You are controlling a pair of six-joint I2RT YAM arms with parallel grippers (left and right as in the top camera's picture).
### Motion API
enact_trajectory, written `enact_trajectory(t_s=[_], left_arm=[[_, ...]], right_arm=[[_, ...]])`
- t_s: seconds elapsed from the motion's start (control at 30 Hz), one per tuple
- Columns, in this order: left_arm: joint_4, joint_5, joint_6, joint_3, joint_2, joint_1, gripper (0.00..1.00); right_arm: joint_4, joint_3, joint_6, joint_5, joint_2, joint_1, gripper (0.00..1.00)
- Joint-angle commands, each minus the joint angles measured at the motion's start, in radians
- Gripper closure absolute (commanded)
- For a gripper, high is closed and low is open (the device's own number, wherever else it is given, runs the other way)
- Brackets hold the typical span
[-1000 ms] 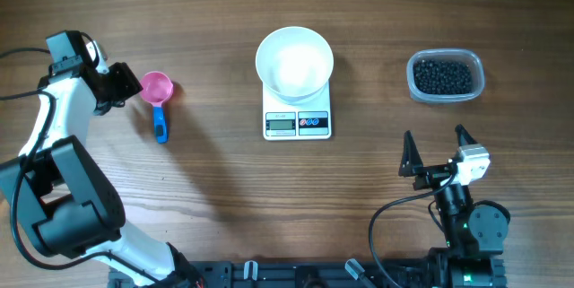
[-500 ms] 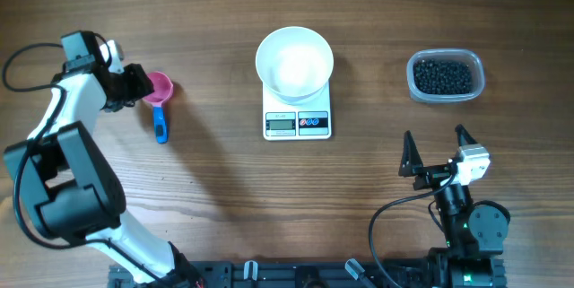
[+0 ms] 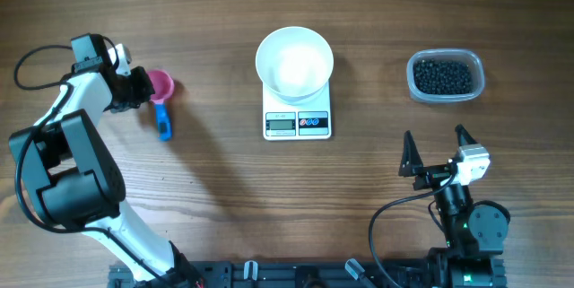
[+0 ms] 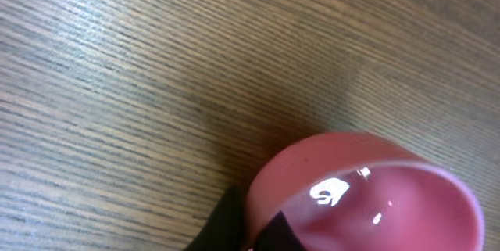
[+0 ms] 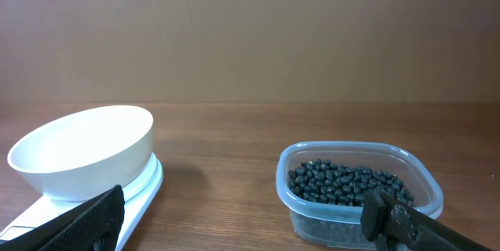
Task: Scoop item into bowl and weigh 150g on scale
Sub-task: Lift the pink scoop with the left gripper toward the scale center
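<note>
**Overhead layout, read from 9 o'clock across to 3 o'clock.**

**(a) Left gripper (image 3: 136, 89).** Sits at the 9 o'clock side of the table (image 3: 215, 19). Presses its jaws together on the 9 o'clock wall of the scoop (image 3: 160, 86). In the wrist view, shows one dark finger outside the pink rim and, apparently, one just inside it. Leaves the blue handle (image 3: 161, 125) free, pointing toward 6 o'clock and lying on the wood.

**(b) Scale (image 3: 298, 124).** Stands at table centre, with its display and two buttons at the 6 o'clock end. Carries the bowl (image 3: 294, 64) on its 12 o'clock end. Reading too small to tell. Bowl white and empty.

**(c) Beans (image 3: 441, 76).** Lie heaped in a clear tub (image 3: 413, 80) at 3 o'clock of the bowl, well apart from it and far from the scoop. None seen outside the tub.

**(d) Right gripper (image 3: 434, 134).** Hangs at 5 o'clock of the scale, with its fingers spread wide and holding nothing. Faces bowl and tub in its wrist view.

**Step in hand.** Judged to be the pick-up of the scoop, with scooping and weighing not yet begun.

**Next move.** Calls for lifting the scoop clear of the wood and carrying it past the scale to the tub at 3 o'clock. Calls also for dipping the cup's open side into the heap. Likely needs care, since a pinch on the cup wall rather than the handle puts a finger in the beans' path and may let the cup twist.
</note>
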Motion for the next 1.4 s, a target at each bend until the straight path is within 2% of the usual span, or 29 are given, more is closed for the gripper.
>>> enact_trajectory(t_s=[0.0, 0.1, 0.17, 0.27, 0.33, 0.53, 0.67, 0.87, 0.97, 1.1, 1.23, 1.37], left_arm=[[0.002, 0.013, -0.05, 0.012, -0.008, -0.004, 0.96], [-0.01, 0.013, -0.134, 0.02, -0.084, -0.003, 0.96], [-0.02, 0.046, -0.235, 0.025, -0.184, -0.005, 0.96], [-0.043, 0.248, -0.364, 0.025, -0.322, -0.008, 0.96], [-0.09, 0.315, -0.476, 0.024, -0.401, -0.022, 0.96], [-0.246, 0.315, -0.722, 0.024, -0.557, -0.19, 0.96], [-0.233, 0.303, -0.852, 0.024, -0.578, -0.343, 0.96], [-0.224, 0.203, -1.032, 0.024, -0.577, -0.474, 0.96], [-0.237, 0.056, -1.135, 0.024, -0.577, -0.534, 0.96], [-0.261, -0.124, -1.262, 0.024, -0.576, -0.586, 0.96], [-0.266, -0.161, -1.382, 0.024, -0.576, -0.613, 0.96], [-0.29, -0.162, -1.481, 0.024, -0.576, -0.628, 0.96]], right_arm=[[0.003, -0.001, 0.001, 0.018, -0.002, 0.004, 0.0], [0.003, -0.001, 0.001, 0.018, -0.002, 0.004, 0.0], [0.003, -0.001, 0.001, 0.018, -0.002, 0.004, 0.0], [0.003, -0.001, 0.001, 0.018, -0.002, 0.004, 0.0], [0.003, -0.001, 0.001, 0.018, -0.002, 0.004, 0.0], [0.003, -0.001, 0.001, 0.018, -0.002, 0.004, 0.0], [0.003, -0.001, 0.001, 0.018, -0.002, 0.004, 0.0], [0.004, -0.001, 0.002, 0.017, -0.002, 0.004, 0.0], [0.011, -0.001, 0.09, -0.065, -0.002, 0.004, 0.0], [0.015, -0.001, 0.369, -0.097, -0.002, 0.004, 0.0], [0.023, 0.006, 0.581, -0.233, -0.002, 0.004, 0.0], [0.034, 0.065, 0.685, -0.307, 0.007, 0.004, 0.0]])
